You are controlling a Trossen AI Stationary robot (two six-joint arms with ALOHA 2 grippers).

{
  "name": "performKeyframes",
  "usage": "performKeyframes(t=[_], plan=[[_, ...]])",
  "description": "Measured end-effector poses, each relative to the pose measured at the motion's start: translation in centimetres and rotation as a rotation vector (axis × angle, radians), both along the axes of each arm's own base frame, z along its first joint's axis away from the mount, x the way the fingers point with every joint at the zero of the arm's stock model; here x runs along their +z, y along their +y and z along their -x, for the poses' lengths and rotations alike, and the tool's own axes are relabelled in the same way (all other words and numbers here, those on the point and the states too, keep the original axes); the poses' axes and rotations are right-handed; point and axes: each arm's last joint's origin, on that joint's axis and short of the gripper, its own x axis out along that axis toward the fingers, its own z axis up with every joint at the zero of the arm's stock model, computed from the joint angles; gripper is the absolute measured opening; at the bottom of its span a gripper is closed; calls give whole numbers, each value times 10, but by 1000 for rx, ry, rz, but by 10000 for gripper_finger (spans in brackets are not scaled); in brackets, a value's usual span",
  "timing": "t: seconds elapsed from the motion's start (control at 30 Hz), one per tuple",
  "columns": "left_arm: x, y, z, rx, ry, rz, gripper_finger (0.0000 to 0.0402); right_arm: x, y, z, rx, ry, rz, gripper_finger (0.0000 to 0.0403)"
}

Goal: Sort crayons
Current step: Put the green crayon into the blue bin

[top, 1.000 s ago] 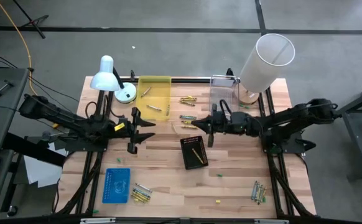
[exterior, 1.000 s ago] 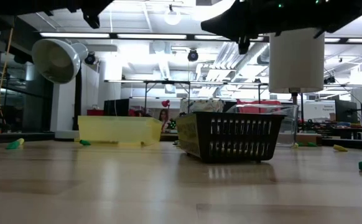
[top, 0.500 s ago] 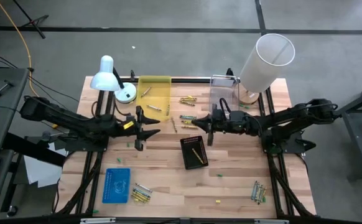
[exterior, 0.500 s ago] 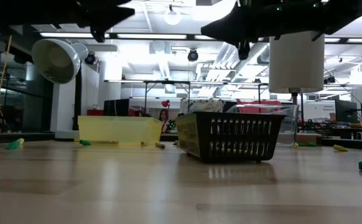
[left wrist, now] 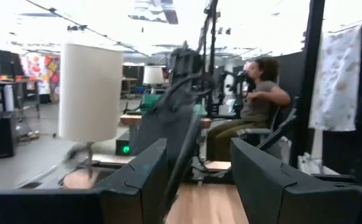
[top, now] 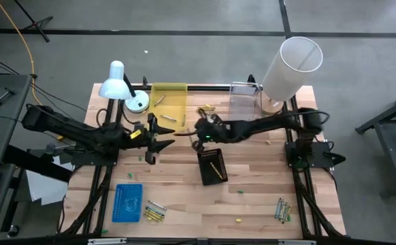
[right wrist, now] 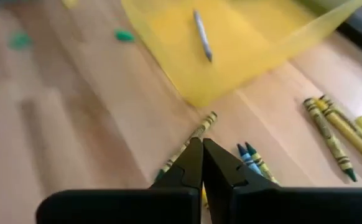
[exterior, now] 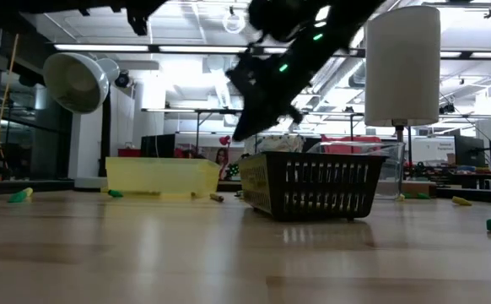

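Wooden plank table (top: 184, 204), thin paper-wrapped crayons (right wrist: 330, 134)

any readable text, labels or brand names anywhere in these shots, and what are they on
None can be read.
Paper-wrapped crayons beside the yellow plastic tray: wrapper print too blurred.
Blue perforated tray: no legible marking.
Posters in the room behind the white cylindrical lampshade: too blurred.
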Motion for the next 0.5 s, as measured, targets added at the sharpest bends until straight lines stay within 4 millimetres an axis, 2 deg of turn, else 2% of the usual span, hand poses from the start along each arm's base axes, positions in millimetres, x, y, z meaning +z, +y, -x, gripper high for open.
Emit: performKeyframes(t=[0.17, 0.27, 0.37, 0.5], plan=[[8, -9, 12, -56, -22, -3, 160, -17, -13, -35, -29, 120, -8, 1], [12, -13, 21, -89, -26, -3, 160, -26, -16, -49, -45, 178, -19, 6], [16, -16, 28, -118, -29, 0, 160, -31, -17, -60, -46, 214, -19, 31], [18, -20, 35, -153, -33, 10, 160, -30, -8, -64, -53, 250, 4, 90]])
